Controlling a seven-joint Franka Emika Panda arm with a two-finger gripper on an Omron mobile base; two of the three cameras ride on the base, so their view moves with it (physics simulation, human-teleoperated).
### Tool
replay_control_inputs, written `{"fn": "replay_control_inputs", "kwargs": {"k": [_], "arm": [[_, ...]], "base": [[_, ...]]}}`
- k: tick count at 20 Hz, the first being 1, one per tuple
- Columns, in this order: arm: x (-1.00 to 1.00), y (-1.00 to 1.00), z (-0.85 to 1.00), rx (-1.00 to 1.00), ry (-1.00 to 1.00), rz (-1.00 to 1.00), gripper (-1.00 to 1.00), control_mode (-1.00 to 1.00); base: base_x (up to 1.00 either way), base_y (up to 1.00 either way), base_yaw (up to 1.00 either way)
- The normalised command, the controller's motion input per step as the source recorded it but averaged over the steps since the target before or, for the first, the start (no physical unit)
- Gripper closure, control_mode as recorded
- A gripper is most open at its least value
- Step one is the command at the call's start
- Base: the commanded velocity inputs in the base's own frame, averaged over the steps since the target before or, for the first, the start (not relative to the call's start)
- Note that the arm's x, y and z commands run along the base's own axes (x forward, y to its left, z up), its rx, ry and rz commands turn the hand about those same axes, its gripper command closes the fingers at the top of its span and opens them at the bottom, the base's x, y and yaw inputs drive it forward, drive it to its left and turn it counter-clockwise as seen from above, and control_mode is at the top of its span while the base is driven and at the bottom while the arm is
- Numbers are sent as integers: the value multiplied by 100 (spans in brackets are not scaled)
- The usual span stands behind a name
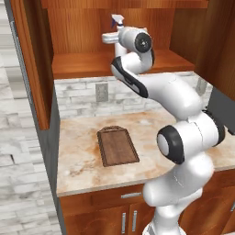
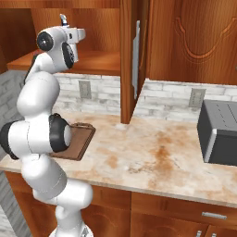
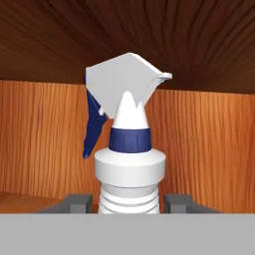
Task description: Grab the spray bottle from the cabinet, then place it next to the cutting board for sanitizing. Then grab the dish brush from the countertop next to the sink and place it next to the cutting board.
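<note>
We have our claw [image 3: 128, 203] inside the cabinet [image 1: 82, 64], and the bottle [image 3: 128, 149] stands dead centre between the two fingertips [image 3: 74, 203], its long axis upright, neck rising straight ahead of the hand. In the hand view the ribbed lower neck sits between the tips with a small gap on both sides, so we judge the claw merely around the bottle rather than closed on it. The bottle rests on the shelf, well above and behind the board [image 1: 117, 146] on the tabletop [image 1: 82, 160]. From here the move we expect is closing the claw, then a lift and a pull back out, keeping the bottle upright.

The bottle is white, with a wide collar, a dark blue ring above it, a white sprayer head and a blue trigger hanging down one side.
</note>
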Motion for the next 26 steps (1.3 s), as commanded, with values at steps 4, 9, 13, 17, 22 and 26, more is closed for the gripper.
{"fn": "replay_control_inputs", "kwargs": {"k": [4, 9, 13, 17, 22, 26], "arm": [[-79, -7, 21, 1, -7, 0, 100, -100], [-100, -6, 31, 0, 0, -9, 100, -100], [-100, -29, 28, 0, 0, -10, 100, -100], [-92, -61, 5, 0, 0, -8, 100, -100], [-48, -70, -13, 0, 0, 0, 100, -100], [-47, -54, -60, 0, 0, 0, 100, -100]], "base": [[0, 0, 0], [0, 0, 0], [0, 0, 0], [0, 0, 0], [0, 0, 0], [0, 0, 0]]}}
